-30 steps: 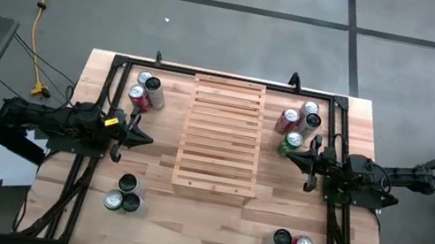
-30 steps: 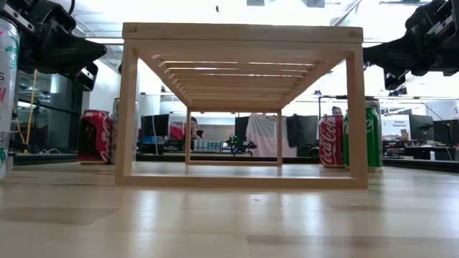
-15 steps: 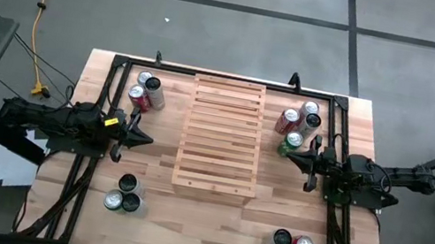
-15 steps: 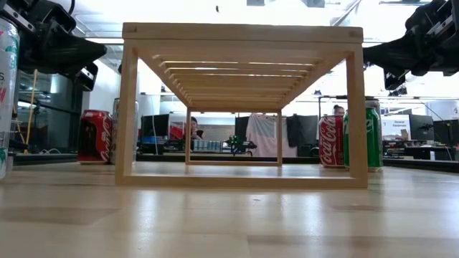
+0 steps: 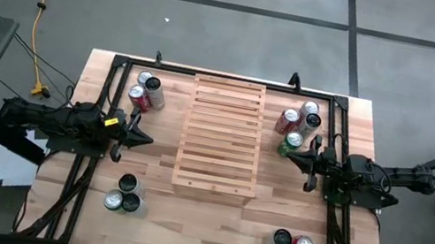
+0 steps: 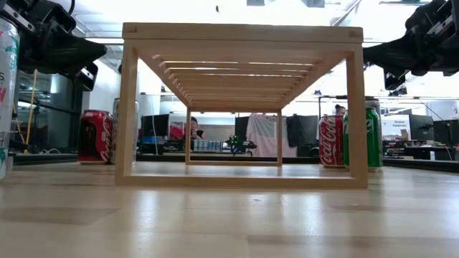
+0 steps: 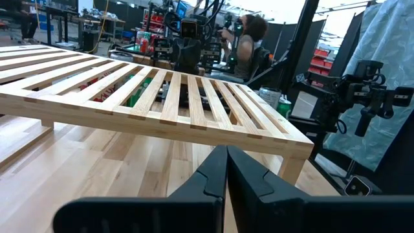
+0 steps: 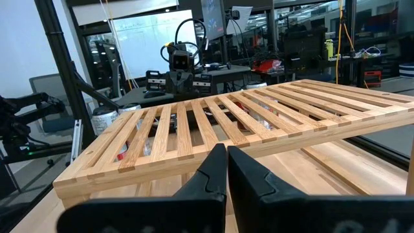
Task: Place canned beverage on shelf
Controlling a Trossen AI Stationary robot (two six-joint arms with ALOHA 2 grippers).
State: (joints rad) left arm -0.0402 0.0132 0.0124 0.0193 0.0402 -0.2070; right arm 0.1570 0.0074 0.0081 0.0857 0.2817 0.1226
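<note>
From above, the shelf (image 5: 222, 135) stands at the centre, with bare table (image 5: 208, 224) around it; the left gripper (image 5: 144, 138) and right gripper (image 5: 290, 156), jaws pressed together and empty, flank its edges. At table level, cans (image 6: 358, 136) stand beside the shelf's right post; nothing has moved since before.

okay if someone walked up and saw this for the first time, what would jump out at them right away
The slatted wooden shelf in the middle of the table, with nothing on top. Clusters of cans stand on the tabletop near all four of its corners, like the far-right cans and the near-left cans. The left gripper and right gripper flank the shelf, fingers shut, holding nothing.
</note>
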